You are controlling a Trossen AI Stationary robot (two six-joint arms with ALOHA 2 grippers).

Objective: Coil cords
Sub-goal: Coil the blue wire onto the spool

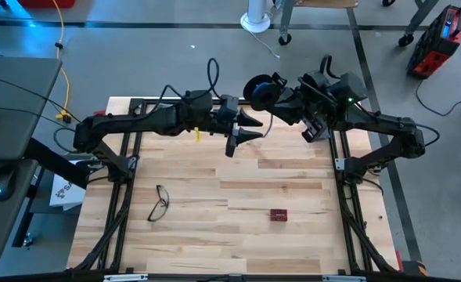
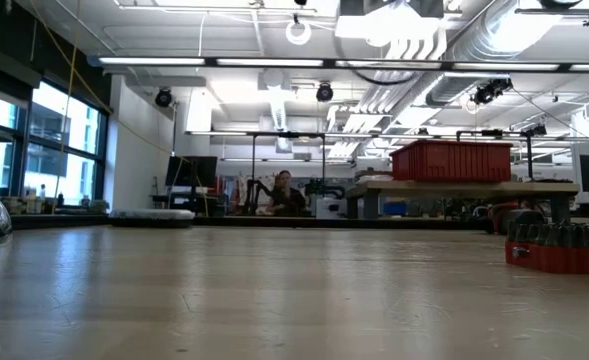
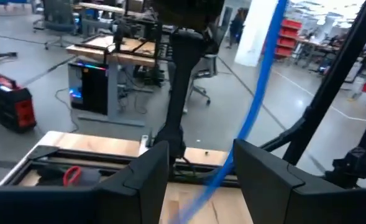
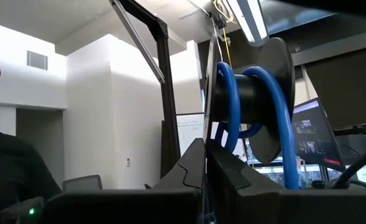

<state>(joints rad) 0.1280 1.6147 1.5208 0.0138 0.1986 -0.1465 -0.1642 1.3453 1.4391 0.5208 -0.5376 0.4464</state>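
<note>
Over the far edge of the wooden desk (image 1: pixel 238 219), near twelve o'clock in the high view, the two arms meet above the surface. The right tool (image 1: pixel 283 97) has its fingers pressed shut, and just past them in the right wrist view stands a dark spool (image 4: pixel 257 99) with the blue cord (image 4: pixel 281 118) wound around its hub in several turns; whether the fingers actually clamp the spool cannot be told. In the high view the spool (image 1: pixel 260 88) shows as a dark round shape at the right tool's tip.

The left tool (image 1: pixel 246 129) hangs just at seven o'clock of the spool, its fingers (image 3: pixel 148 177) partly open, with a strand of the blue cord (image 3: pixel 257 106) running down just past their tips, not pinched.

On the desk, a pair of eyeglasses (image 1: pixel 159 203) lies toward eight o'clock and a small red block (image 1: pixel 279 214) toward five o'clock, both well apart from the tools. A person (image 2: pixel 284 192) sits far back in the room.
</note>
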